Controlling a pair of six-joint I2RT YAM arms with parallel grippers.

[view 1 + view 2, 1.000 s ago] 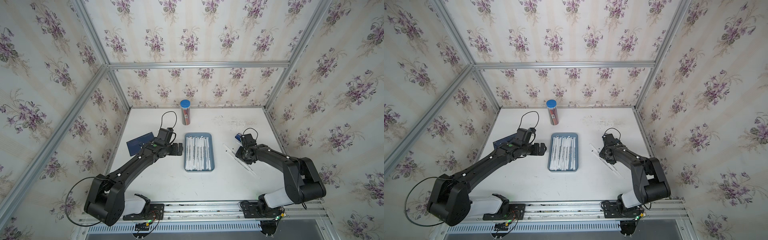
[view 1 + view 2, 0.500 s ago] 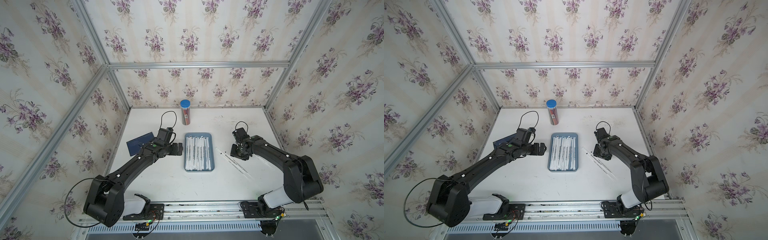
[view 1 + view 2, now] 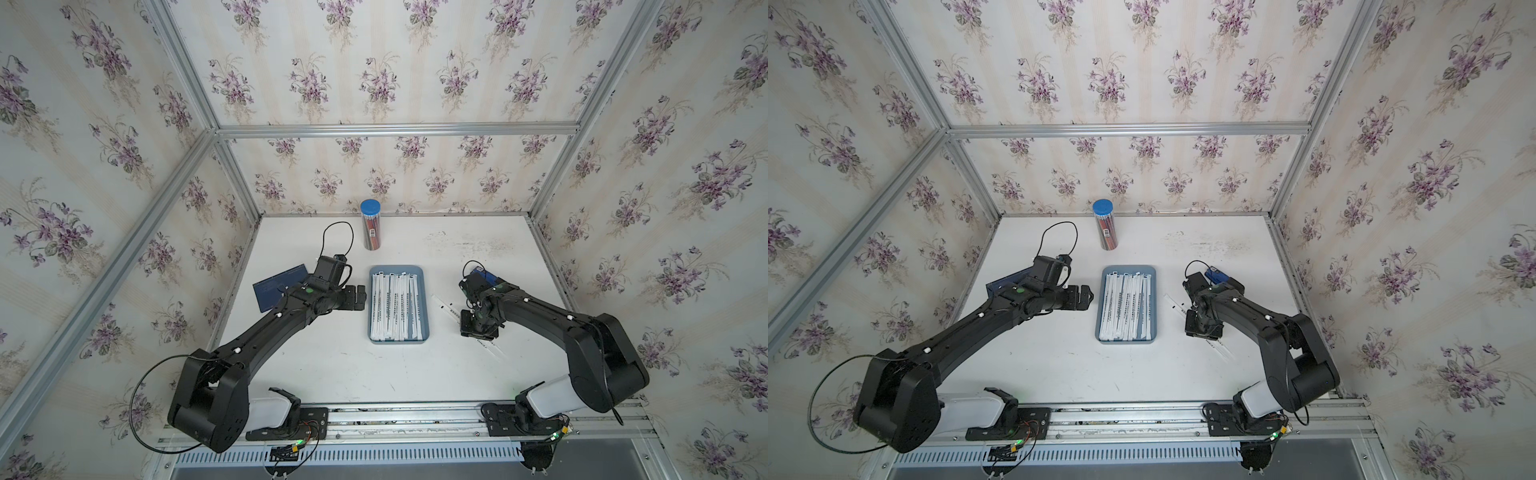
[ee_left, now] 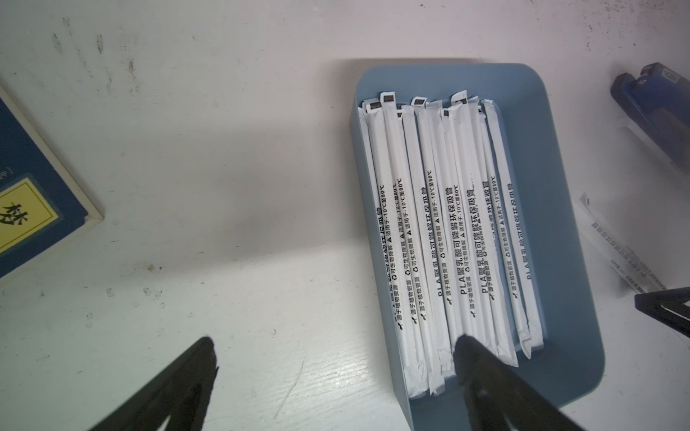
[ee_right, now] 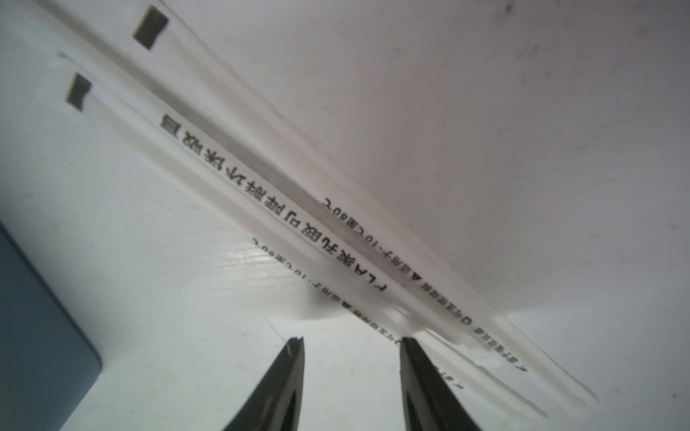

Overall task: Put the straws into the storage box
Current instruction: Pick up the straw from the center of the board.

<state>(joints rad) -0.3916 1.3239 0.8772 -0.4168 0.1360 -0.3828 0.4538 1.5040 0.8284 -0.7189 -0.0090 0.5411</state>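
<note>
Right claw (image 5: 351,339) is hanging low over the white surface (image 3: 332,365), jaws partway apart and clamping nothing, its tips pointing down at the loose straws (image 5: 261,194). Left of it the storage box (image 3: 398,340) is sitting with its long axis running near to far, most straws (image 3: 397,303) lying lengthwise inside, while the loose straws are lying on the surface just right of the box, slanting from far-left to near-right. Left claw (image 4: 334,339), jaws wide apart and empty, is hovering at the box's left side, so the right arm is looking the nearer one for this pick.
</note>
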